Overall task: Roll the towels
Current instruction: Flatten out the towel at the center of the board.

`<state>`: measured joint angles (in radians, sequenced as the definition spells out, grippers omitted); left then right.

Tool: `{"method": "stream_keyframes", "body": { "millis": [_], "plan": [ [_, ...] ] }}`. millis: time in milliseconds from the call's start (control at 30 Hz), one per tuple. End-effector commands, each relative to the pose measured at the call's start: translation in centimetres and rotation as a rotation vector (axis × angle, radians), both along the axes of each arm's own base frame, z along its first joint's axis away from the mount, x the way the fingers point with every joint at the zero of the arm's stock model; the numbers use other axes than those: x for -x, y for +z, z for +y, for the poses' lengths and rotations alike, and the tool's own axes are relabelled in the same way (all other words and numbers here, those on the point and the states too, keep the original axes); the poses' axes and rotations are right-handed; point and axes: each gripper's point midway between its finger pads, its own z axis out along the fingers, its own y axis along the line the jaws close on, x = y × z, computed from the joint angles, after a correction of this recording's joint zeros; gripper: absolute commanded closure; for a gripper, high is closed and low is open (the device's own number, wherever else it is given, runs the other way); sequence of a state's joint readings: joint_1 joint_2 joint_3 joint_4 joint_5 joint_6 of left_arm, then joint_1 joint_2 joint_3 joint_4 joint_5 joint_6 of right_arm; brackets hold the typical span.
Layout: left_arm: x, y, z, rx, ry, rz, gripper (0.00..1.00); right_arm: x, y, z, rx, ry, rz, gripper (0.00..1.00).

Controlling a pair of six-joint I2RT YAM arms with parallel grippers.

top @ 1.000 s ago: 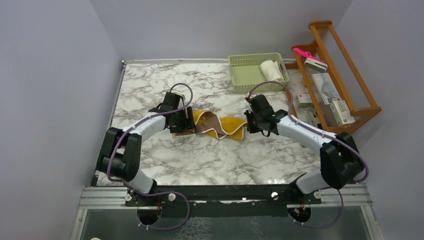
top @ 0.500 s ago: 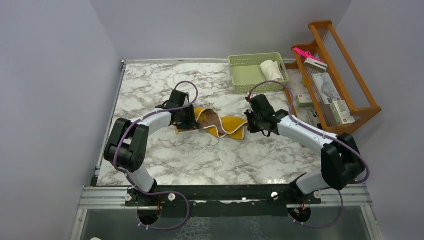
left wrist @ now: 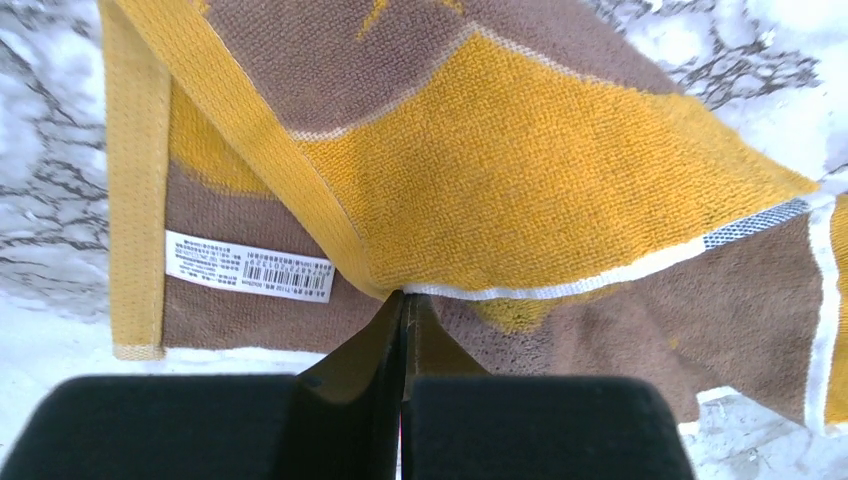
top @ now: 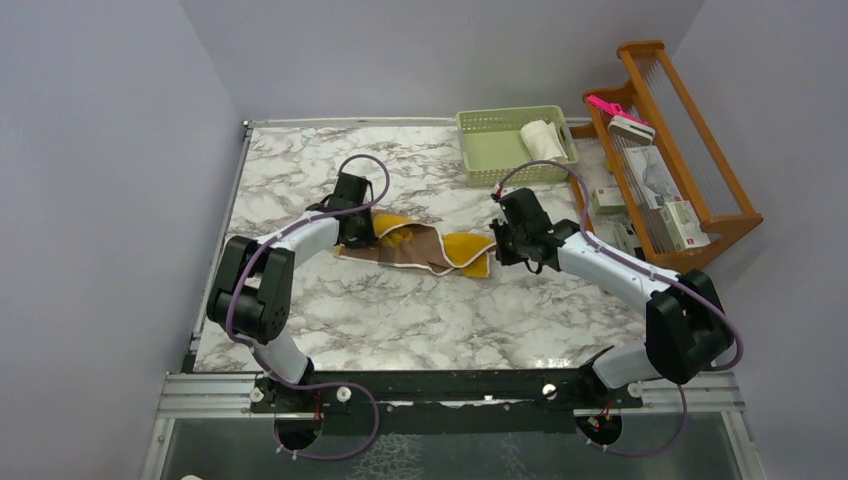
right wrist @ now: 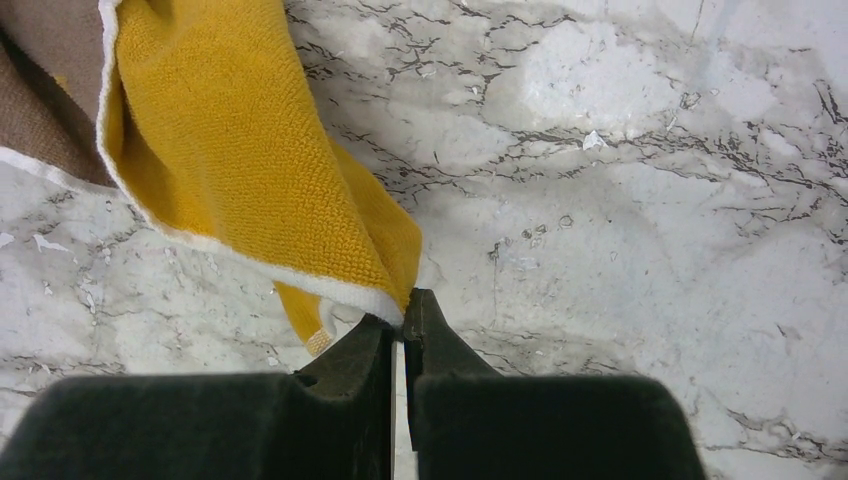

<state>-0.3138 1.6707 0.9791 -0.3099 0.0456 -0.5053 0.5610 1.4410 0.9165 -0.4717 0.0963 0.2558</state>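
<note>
Top external view, from the near edge outward: the desk (top: 400, 320) carries the yellow towel (top: 445, 250) about midway back, lying crumpled between the two arms with its brown print partly folded over itself. The left hand (left wrist: 403, 297) is closed tight on the white-trimmed hem at the towel's left end and lifts a flap, so the label (left wrist: 248, 279) on the layer beneath shows. The right hand (right wrist: 405, 300) is pinched shut on the corner at the right end, fingertips a little above the desk. Farther back, near the far right corner, the white towel (top: 543, 140) lies in the basket (top: 490, 155), apparently as a roll.

The yellow cloth looks light, soft and limp. It sags and creases wherever it is unsupported and will not keep a shape by itself, though its nap should give good grip. Hems and corners are the best holds, and both hands have one. Drawing the ends gently apart should flatten it for rolling.
</note>
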Motion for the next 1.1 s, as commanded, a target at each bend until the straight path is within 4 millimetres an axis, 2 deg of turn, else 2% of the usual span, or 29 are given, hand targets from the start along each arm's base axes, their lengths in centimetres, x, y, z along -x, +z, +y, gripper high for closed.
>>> {"method": "stream_keyframes", "body": {
  "millis": [0,100,267,367,467,600,667,767,867,967,1067],
  "plan": [
    [-2.5,2.9,1.0,-0.042,0.019,-0.095,1.0,-0.3,1.4,-0.4,0.006,0.002,-0.039,0.99],
    [-3.6,4.8,1.9,-0.059,0.031,-0.14,1.0,-0.5,2.2,-0.6,0.011,-0.003,-0.06,0.99],
    [-4.6,7.8,4.6,-0.073,0.072,-0.198,1.0,-0.9,3.8,-0.7,0.008,-0.008,-0.093,0.99],
    [-4.6,10.7,6.4,-0.09,0.111,-0.266,1.0,-1.6,5.6,-1.0,0.015,-0.021,-0.139,0.99],
    [-4.8,15.5,8.5,-0.112,0.19,-0.391,1.0,-3.1,8.9,-1.2,0.026,-0.034,-0.229,0.99],
    [-5.1,23.3,10.5,-0.116,0.253,-0.539,1.0,-5.5,15.2,-1.0,0.033,-0.04,-0.361,0.99],
    [-4.6,27.3,11.1,-0.11,0.274,-0.601,1.0,-6.2,18.6,-1.1,0.029,-0.048,-0.419,0.99],
    [-2.2,32.8,12.0,-0.094,0.315,-0.697,1.0,-5.7,23.5,-1.4,-0.011,-0.036,-0.515,0.99],
    [1.8,36.6,12.8,-0.075,0.359,-0.77,1.0,-3.4,27.2,-1.9,-0.085,-0.001,-0.585,0.99],
    [6.9,38.4,13.8,-0.063,0.405,-0.808,1.0,0.0,28.9,-2.2,-0.164,0.059,-0.609,0.99],
    [11.7,38.7,14.9,-0.067,0.449,-0.827,1.0,3.3,29.0,-2.2,-0.261,0.114,-0.617,0.99]
  ]
}}
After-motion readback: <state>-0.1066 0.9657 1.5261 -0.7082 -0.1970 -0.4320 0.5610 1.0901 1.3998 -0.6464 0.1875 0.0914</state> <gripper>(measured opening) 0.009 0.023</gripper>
